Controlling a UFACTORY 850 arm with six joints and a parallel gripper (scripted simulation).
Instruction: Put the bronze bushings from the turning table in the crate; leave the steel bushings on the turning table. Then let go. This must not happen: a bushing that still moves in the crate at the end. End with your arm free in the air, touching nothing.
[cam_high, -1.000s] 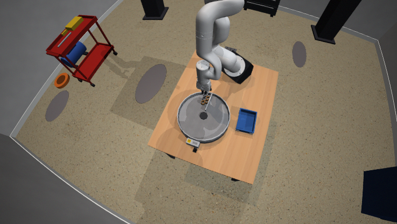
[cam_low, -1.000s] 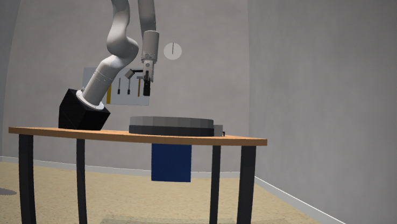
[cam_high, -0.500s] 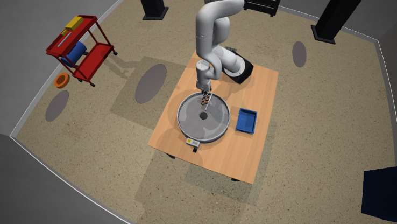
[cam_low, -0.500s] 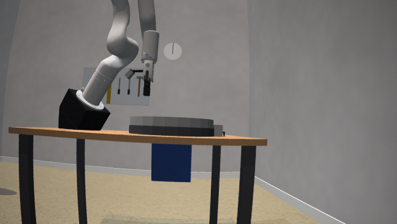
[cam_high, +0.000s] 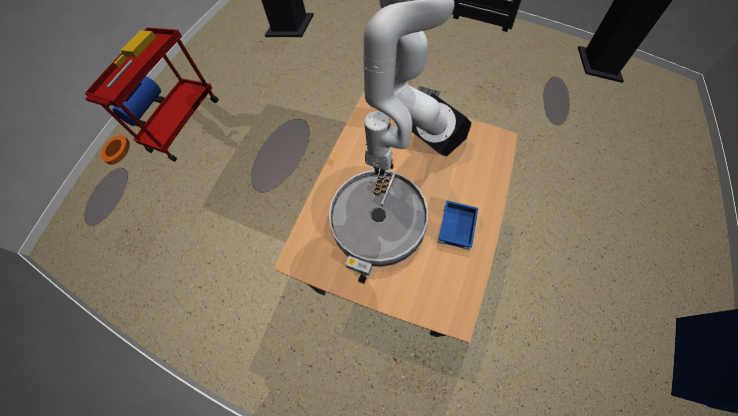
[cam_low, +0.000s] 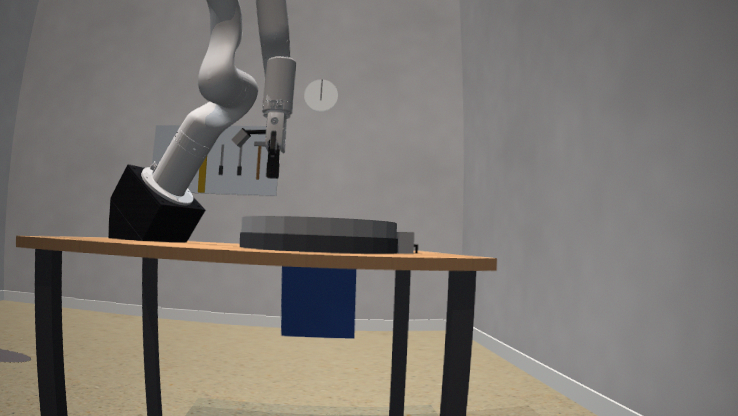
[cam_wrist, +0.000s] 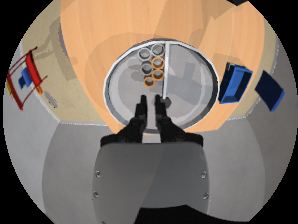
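Three bronze bushings (cam_high: 377, 193) (cam_wrist: 149, 85) and three steel bushings (cam_wrist: 144, 59) stand close together on the grey turning table (cam_high: 356, 232) (cam_low: 317, 227) (cam_wrist: 122, 95), beside its straight pale bar (cam_high: 387, 190) (cam_wrist: 166, 70). The bronze ones are nearer the table's hub. The blue crate (cam_high: 457, 226) (cam_wrist: 237, 89) is empty; the exterior view does not show it. My gripper (cam_high: 380, 171) (cam_low: 272, 176) (cam_wrist: 150, 101) is above the turning table, pointing down, with a narrow gap between its fingers and nothing in it. The exterior view shows it well above the rim.
The turning table's raised rim surrounds the bushings. A small control box (cam_high: 358, 265) sits at its front edge on the wooden table (cam_high: 413, 289). The crate stands to the right of the turning table in the top view. A red cart (cam_high: 173, 113) stands on the floor away from the table.
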